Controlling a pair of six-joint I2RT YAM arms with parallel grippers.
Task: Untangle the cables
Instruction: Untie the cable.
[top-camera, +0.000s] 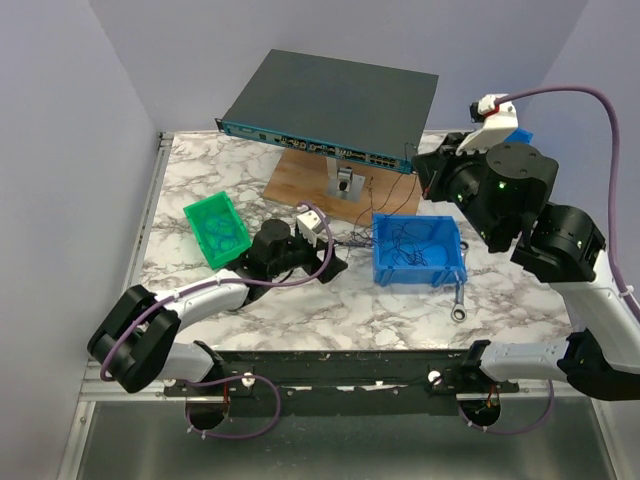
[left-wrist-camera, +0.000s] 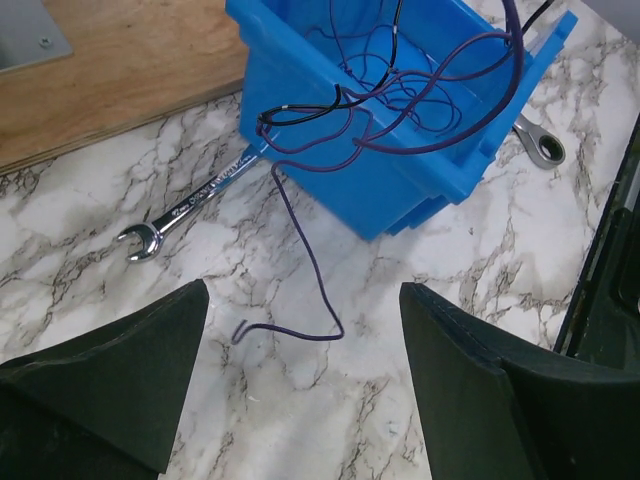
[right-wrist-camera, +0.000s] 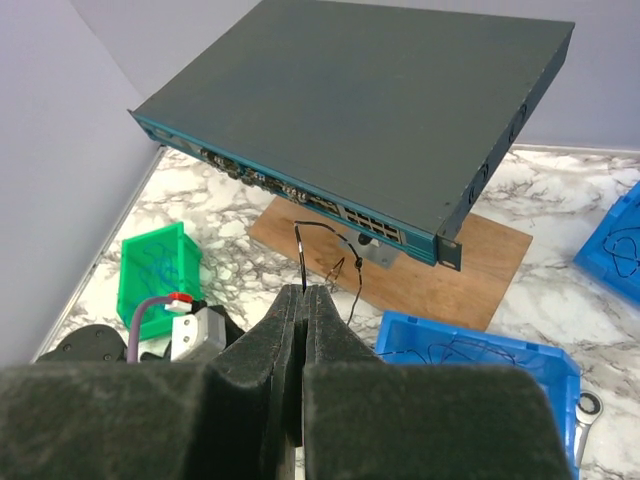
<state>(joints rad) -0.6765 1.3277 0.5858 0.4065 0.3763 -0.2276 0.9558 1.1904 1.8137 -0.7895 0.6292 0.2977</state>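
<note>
**On the table: untangling at an early stage**

Nearest, the left gripper hovers low, jaws wide, empty, facing a purple strand trailing from the blue bin. Inside the bin the cables lie looped together. Higher up, the right gripper is pinched on one black wire. Farther left, the green bin holds a few loops, probably sorted. Most separation remains.
</note>
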